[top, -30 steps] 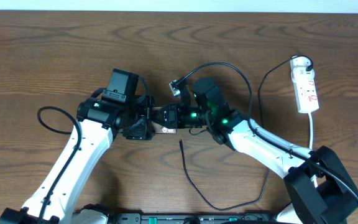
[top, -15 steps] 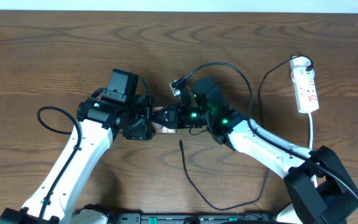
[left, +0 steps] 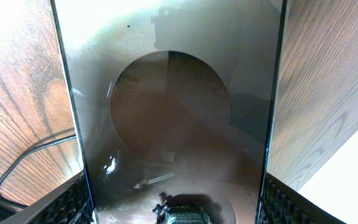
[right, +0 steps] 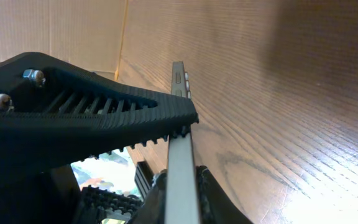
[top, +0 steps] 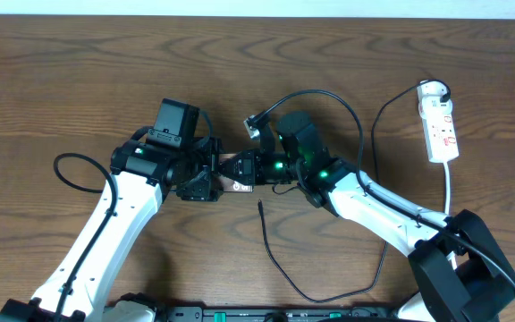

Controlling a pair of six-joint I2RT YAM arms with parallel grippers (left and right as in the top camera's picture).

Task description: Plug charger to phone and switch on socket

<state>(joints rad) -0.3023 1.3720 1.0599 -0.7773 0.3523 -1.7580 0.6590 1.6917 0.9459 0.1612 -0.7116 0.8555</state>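
You're at the phone-steadying step. The flat, dark glossy phone (top: 231, 173) is over the middle of the brown wooden tabletop (top: 79, 80). The left gripper (top: 211, 173) grips it across its width, and the right gripper (top: 250, 168) looks clamped on its thin edge. The long thin black charger (top: 260, 207) lies loose just beside the phone, its plug tip unheld. The narrow white power-strip socket (top: 440, 125) sits far right, untouched. Next, I judge, your left gripper must release and fetch that tip, lining it up with the phone's port.
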